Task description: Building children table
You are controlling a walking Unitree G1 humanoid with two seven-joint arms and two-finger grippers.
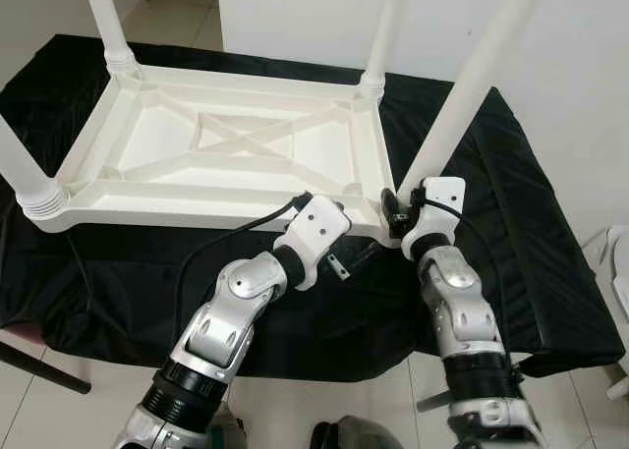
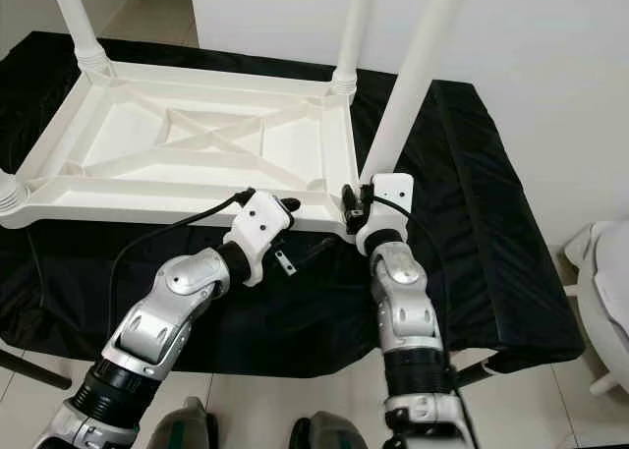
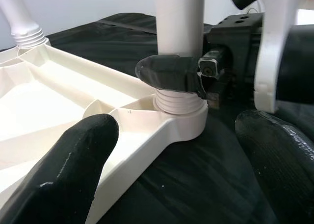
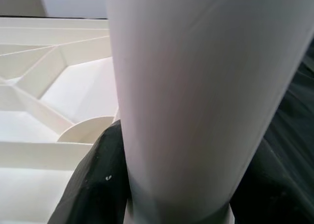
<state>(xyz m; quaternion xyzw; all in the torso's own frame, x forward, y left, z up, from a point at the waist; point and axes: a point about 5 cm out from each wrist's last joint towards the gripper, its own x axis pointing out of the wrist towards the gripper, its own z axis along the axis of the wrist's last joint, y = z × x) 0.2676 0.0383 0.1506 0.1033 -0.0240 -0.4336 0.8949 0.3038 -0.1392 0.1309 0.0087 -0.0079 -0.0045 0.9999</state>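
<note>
The right gripper [image 3: 196, 79] squeezes the leg [image 1: 462, 100] at the upturned table's [image 1: 236, 140] near corner. Turn slowly, straight. The left gripper [image 3: 167, 160] waits open.

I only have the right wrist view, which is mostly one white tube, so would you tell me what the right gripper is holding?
Observer: The right gripper is closed around a white table leg, just above the threaded end seated in the near right corner socket of the upside-down tabletop.
Operator: Thank you. Where is the left gripper?
Observer: The left gripper is open beside that same corner, touching nothing.
Operator: How many legs are standing in their sockets?
Observer: Four, one at each corner of the tabletop, which lies on a black cloth.
</note>
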